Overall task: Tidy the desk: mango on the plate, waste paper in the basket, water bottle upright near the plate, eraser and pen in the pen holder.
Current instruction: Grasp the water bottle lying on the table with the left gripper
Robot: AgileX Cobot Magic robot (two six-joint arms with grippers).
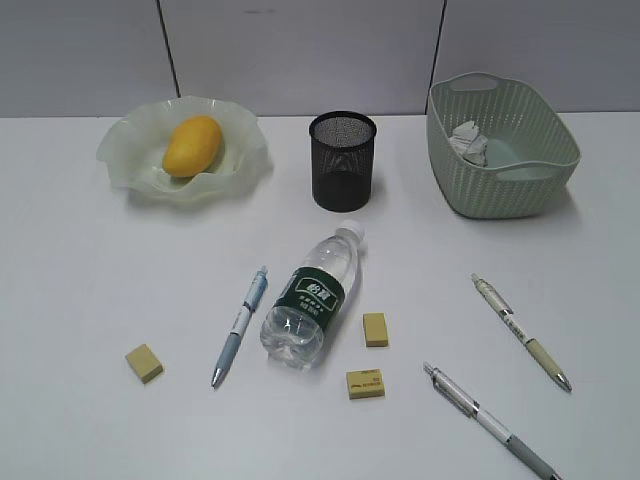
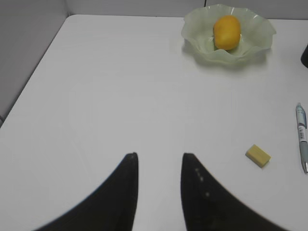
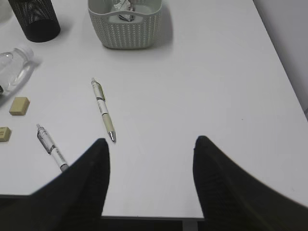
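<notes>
The mango (image 1: 192, 145) lies in the wavy-rimmed plate (image 1: 125, 150) at the back left. Crumpled waste paper (image 1: 470, 140) sits inside the basket (image 1: 500, 175) at the back right. Between them stands the black mesh pen holder (image 1: 343, 160). The water bottle (image 1: 312, 295) lies on its side mid-desk, cap toward the holder. Three pens lie flat: a blue one (image 1: 240, 325), a cream one (image 1: 520, 330) and a grey-white one (image 1: 490, 420). Three yellow erasers (image 1: 144, 362) (image 1: 375, 329) (image 1: 365, 383) lie loose. My left gripper (image 2: 159, 156) and right gripper (image 3: 151, 142) hover open over bare desk, holding nothing; neither shows in the exterior view.
The desk's (image 3: 202, 72) front edge runs just under my right gripper, and its right edge lies close by. A grey wall borders the desk's left side (image 2: 24, 57). In the left wrist view an eraser (image 2: 258, 155) lies right of the fingers.
</notes>
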